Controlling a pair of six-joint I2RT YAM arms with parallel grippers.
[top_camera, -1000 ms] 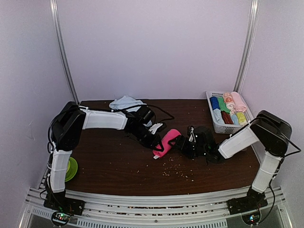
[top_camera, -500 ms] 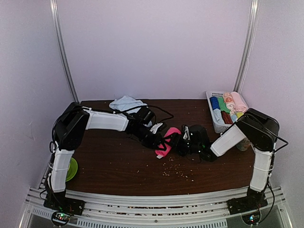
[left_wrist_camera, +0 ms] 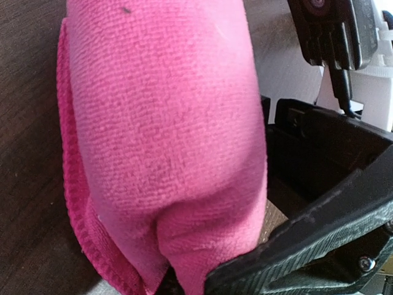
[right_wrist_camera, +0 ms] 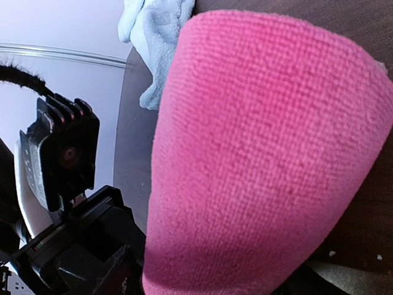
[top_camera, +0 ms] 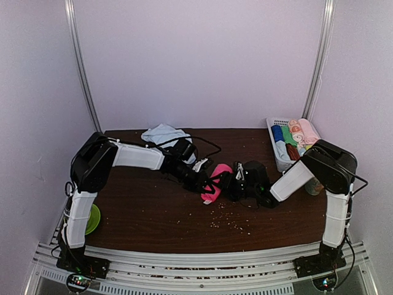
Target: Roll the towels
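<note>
The pink towel point(top_camera: 216, 182) lies rolled on the dark table point(top_camera: 153, 209), between both grippers. My left gripper point(top_camera: 206, 179) is shut on a fold at the roll's left end; in the left wrist view the cloth point(left_wrist_camera: 166, 135) bunches against one black finger point(left_wrist_camera: 307, 246). My right gripper point(top_camera: 232, 184) is part open around the roll's right end. The roll point(right_wrist_camera: 264, 153) fills the right wrist view and hides most of the fingers. The light blue towel point(top_camera: 161, 133) lies crumpled at the back of the table, also seen behind the roll point(right_wrist_camera: 156, 37).
A white basket point(top_camera: 271, 132) with several small coloured rolls stands at the back right. A green object point(top_camera: 92, 218) sits at the table's left edge by the left arm. Crumbs point(top_camera: 227, 221) dot the table in front of the roll.
My right arm has slid left up to the pink roll, its jaws narrowing around the end. The left gripper moved slightly right with the towel. The roll now stands steeper.
</note>
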